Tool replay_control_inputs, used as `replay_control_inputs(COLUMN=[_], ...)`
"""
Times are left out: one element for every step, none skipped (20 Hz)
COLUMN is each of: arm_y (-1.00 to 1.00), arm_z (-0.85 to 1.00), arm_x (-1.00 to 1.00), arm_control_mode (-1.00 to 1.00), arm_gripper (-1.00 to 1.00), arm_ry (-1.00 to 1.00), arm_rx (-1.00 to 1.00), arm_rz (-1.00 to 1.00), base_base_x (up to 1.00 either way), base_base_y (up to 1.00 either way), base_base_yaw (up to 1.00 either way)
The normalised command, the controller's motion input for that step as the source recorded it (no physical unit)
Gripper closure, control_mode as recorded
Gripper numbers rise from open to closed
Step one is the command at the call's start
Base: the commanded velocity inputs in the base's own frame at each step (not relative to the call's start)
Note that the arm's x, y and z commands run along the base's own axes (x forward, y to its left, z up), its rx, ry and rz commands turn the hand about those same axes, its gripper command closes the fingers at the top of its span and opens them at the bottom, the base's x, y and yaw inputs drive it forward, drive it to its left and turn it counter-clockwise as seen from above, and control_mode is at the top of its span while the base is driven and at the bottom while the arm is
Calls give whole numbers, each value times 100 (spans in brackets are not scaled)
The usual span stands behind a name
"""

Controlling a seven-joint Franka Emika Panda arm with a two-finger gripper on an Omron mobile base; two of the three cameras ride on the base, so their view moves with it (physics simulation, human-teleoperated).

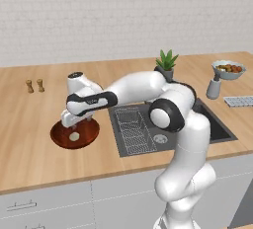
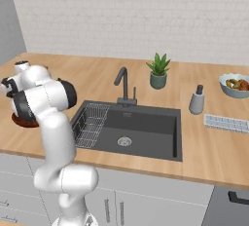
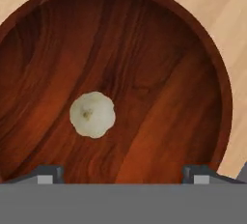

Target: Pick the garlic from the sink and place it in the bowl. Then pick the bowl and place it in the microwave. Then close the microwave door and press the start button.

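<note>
The garlic point(image 3: 92, 114) lies loose on the floor of the bowl point(image 3: 159, 73), a little off its middle, with nothing touching it. The bowl sits on the wooden surface point(image 1: 29, 124) to the left of the sink point(image 1: 217, 129), well apart from the basin's edge. The gripper point(image 1: 75, 123) hangs just above the bowl, pointing down into it; in the hand view its two fingertips point(image 3: 48, 174) stand wide apart at the bottom edge, spread and holding nothing. The arm reaches across from the right in the left base view, its forearm passing over the wire rack point(image 1: 133, 129) that sits in the left part of the sink. In the right base view the bowl is mostly hidden behind the arm, with a sliver of its rim showing by the elbow. Behind the sink stand a faucet point(image 2: 123, 84) and a small potted plant point(image 2: 158, 71); a soap dispenser point(image 2: 197, 100) and a fruit bowl point(image 2: 234, 84) stand to the right.
</note>
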Motion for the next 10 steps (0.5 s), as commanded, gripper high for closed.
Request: replay_control_inputs(arm_y=[-100,-100,-98,-77,-60,-69,-44,0,49,62], arm_z=[0,0,-5,-14,-34,-34,-50,-76,-75,-72], arm_x=[-32,-21,-11,-3,0,0,0,30,59,61], arm_control_mode=[-100,-100,-100,-100,-100,-100,-100,-100,-100,-100], arm_gripper=[-100,-100,-100,-100,-100,-100,-100,-100,-100,-100], arm_ry=[0,3,5,5,10,7,13,25,23,17], arm_rx=[15,16,13,11,11,11,9,0,0,0], arm_rz=[-23,-24,-25,-28,-31,-31,-31,-33,-31,-29], base_base_x=[0,0,0,0,0,0,0,0,0,0], base_base_y=[0,0,0,0,0,0,0,0,0,0], base_base_yaw=[0,0,0,0,0,0,0,0,0,0])
